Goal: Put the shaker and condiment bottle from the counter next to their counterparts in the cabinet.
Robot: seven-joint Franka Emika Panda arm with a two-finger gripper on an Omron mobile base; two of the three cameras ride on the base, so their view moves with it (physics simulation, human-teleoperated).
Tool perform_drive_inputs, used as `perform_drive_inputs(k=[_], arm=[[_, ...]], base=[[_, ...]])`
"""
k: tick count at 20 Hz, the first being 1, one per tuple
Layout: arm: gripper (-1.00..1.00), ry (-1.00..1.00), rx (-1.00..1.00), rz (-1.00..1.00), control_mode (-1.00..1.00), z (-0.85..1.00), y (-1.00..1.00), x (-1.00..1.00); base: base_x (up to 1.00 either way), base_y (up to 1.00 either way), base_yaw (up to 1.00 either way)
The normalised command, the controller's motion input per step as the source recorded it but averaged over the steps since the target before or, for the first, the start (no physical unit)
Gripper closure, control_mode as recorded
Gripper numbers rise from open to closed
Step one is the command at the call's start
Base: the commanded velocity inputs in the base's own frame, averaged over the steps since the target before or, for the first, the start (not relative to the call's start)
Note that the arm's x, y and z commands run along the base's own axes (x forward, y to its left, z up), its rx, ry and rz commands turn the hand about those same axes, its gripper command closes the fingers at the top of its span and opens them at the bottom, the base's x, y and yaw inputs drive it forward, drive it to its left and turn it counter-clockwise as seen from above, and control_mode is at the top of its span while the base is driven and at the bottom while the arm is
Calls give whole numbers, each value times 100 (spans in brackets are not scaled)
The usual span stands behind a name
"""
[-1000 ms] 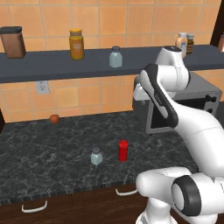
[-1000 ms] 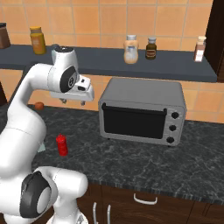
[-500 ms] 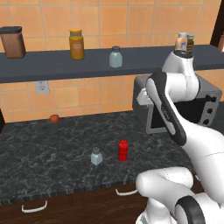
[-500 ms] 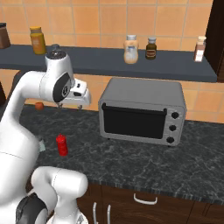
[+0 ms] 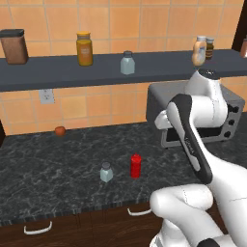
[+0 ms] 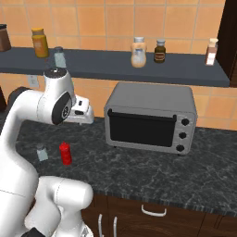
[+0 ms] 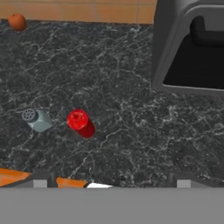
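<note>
- Shaker (image 5: 106,171) and condiment bottle (image 5: 136,165) both stand on the bench (image 5: 58,164), side by side and just apart, near its front edge and well left of the toaster oven (image 6: 150,120).
- From my hand view I look down on them: the shaker (image 7: 37,120) to the left of the red bottle (image 7: 80,122), both upright, nothing touching either.
- Nothing is done yet, as I judge it; neither item has left the bench, so both trips up to the cabinet are left.
- Up on the cabinet (image 5: 58,75), the twin shaker (image 5: 127,63) waits about mid-shelf, to the right of an amber jar (image 5: 84,48).
- The beige bottle (image 6: 138,52) stands further along toward the right end of the cabinet, beside a small dark-lidded jar (image 6: 159,51) (so the two drop-off spots are well apart).
- My gripper (image 6: 85,111) hangs above the bench, between the two items and the oven, holding nothing; its fingers are spread wide.
- A small orange-red fruit (image 5: 60,130) sits at the back edge of the bench by the wall (no part of my job).
- Next, I reckon, I come down over one of the pair and close on it.
</note>
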Motion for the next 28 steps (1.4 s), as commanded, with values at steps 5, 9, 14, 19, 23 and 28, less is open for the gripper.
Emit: perform_drive_inputs(k=[5, 9, 14, 19, 23, 28], arm=[[-100, -14, 0, 17, -100, -33, -1, -23], [-100, -18, 2, 19, -100, -42, 0, -26], [-100, -16, 9, 9, -100, -28, -15, -39], [-100, -16, 13, 6, -100, -25, -29, -36], [-100, -18, 2, 6, -100, -22, -2, -21], [-100, -21, 1, 9, -100, -55, 0, -32]], base=[[0, 0, 0], [0, 0, 0], [0, 0, 0], [0, 0, 0], [0, 0, 0], [0, 0, 0]])
